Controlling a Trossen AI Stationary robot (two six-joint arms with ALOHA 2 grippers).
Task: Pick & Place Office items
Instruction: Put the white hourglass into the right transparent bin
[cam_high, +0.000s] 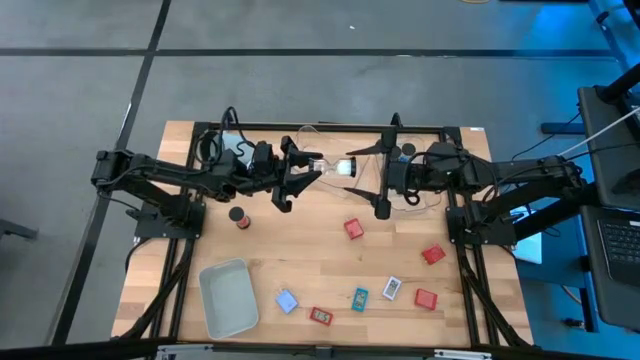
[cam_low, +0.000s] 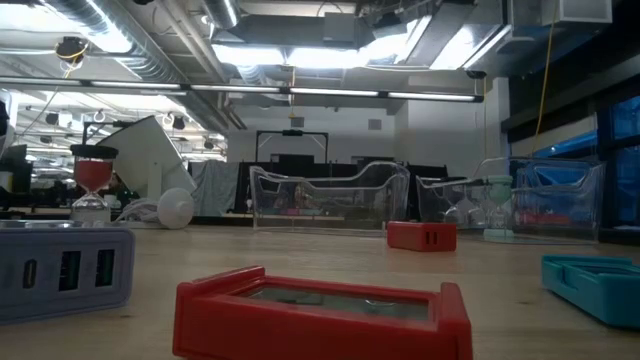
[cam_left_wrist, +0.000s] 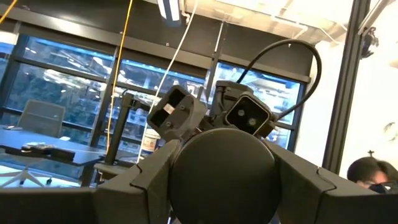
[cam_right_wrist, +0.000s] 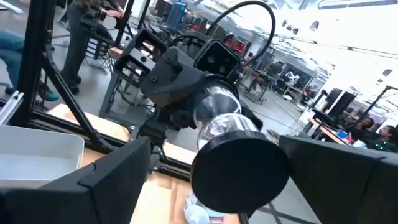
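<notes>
A clear glass sand timer (cam_high: 338, 167) with black round end caps hangs above the table's far middle, between the two arms. My left gripper (cam_high: 316, 168) comes from the left and is shut on one cap. My right gripper (cam_high: 383, 172) faces it from the right, open. Its fingers (cam_right_wrist: 118, 177) stand either side of the other black cap (cam_right_wrist: 239, 174), and I cannot tell whether they touch it. Small office items lie on the wood: red blocks (cam_high: 353, 229) (cam_high: 432, 255) (cam_high: 426, 299), cards (cam_high: 392, 288) (cam_high: 359, 296) (cam_high: 320, 315), a pale blue block (cam_high: 287, 301) and a black-topped cylinder (cam_high: 238, 216). My left gripper pinches the sand timer's black end cap (cam_left_wrist: 186, 180) between its two fingers (cam_left_wrist: 134, 190), one on each side of the round disc. The fingers come tilted upward from the table's left, along the timer. The timer is lifted clear and points toward the right arm.
A grey-white bin (cam_high: 228, 297) sits near the table's left near corner. Clear bins (cam_low: 330, 195) (cam_low: 480, 200) stand along the far edge under the arms. In the low view a red card (cam_low: 320, 315) lies close in front. Bare wood lies between the arms and the scattered items.
</notes>
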